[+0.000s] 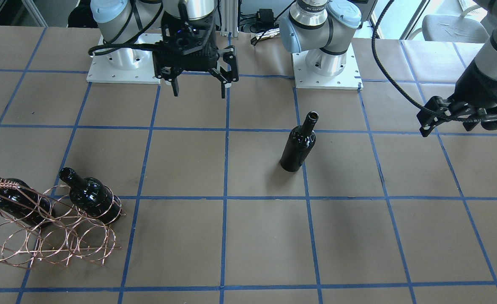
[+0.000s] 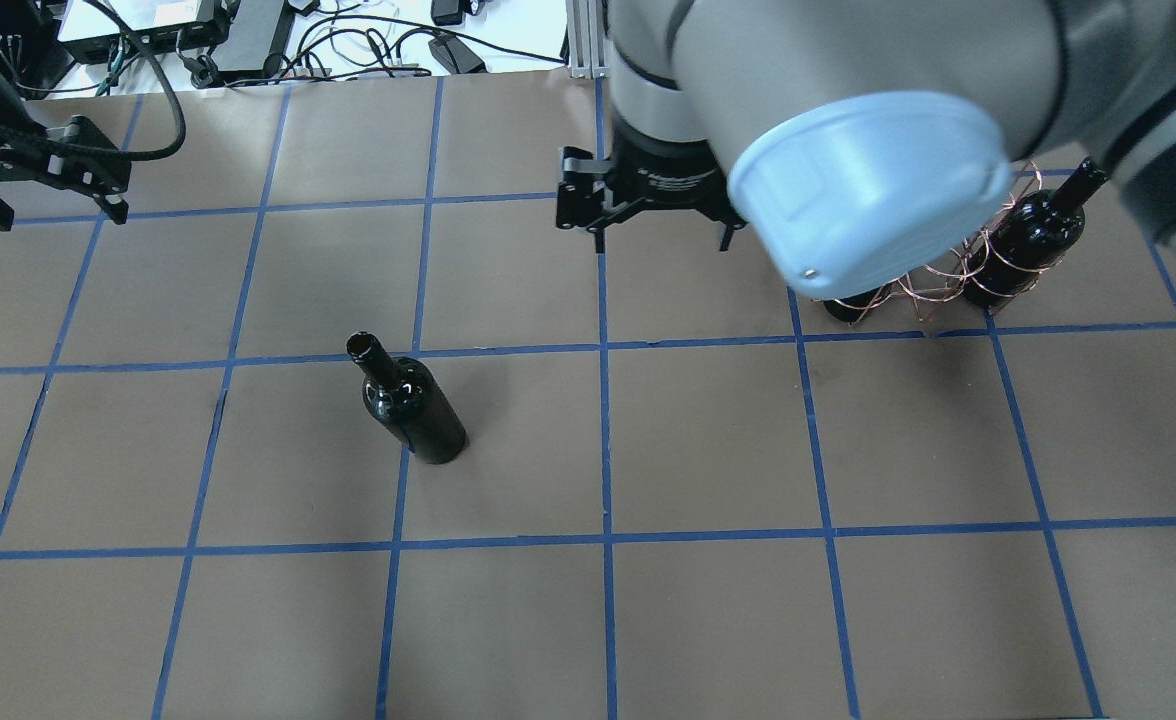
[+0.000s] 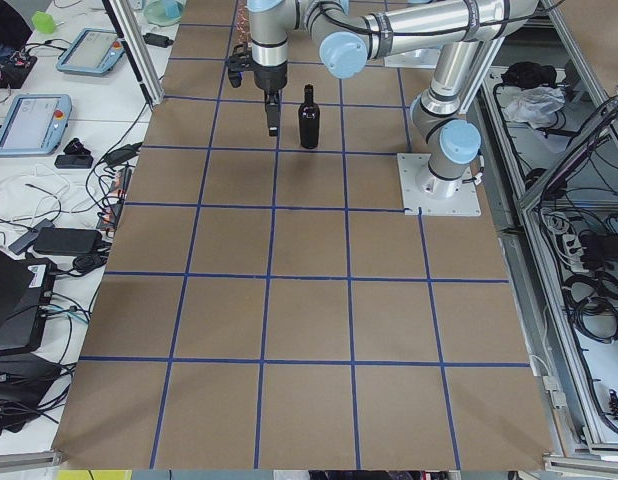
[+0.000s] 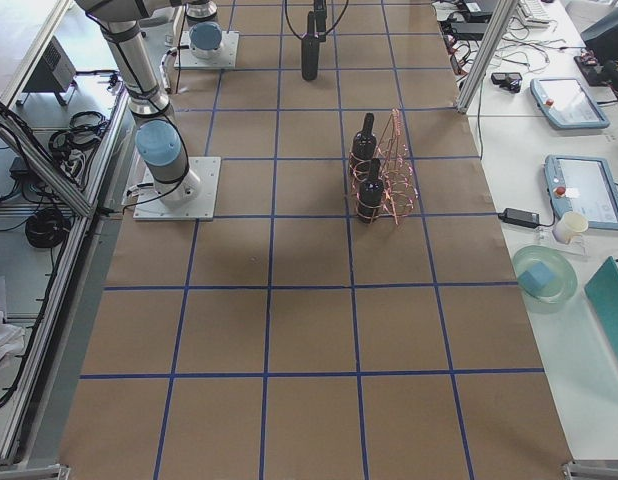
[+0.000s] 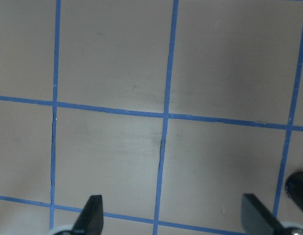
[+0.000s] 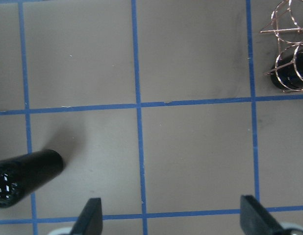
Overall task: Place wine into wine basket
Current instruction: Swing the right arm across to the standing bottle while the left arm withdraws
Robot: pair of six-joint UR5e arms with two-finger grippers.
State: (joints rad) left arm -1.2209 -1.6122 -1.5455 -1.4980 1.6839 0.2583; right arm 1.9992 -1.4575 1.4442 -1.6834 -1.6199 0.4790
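One near-black wine bottle stands upright and alone near the table's middle; it also shows in the overhead view and the right wrist view. The copper wire wine basket stands at the table's right end and holds two other alike bottles. My left gripper hovers open and empty, beyond and to the left of the free bottle. My right gripper hovers open and empty between the free bottle and the basket.
The table is brown paper with a blue tape grid. The two arm bases stand on white plates at the robot's edge. Cables and devices lie past the far edge.
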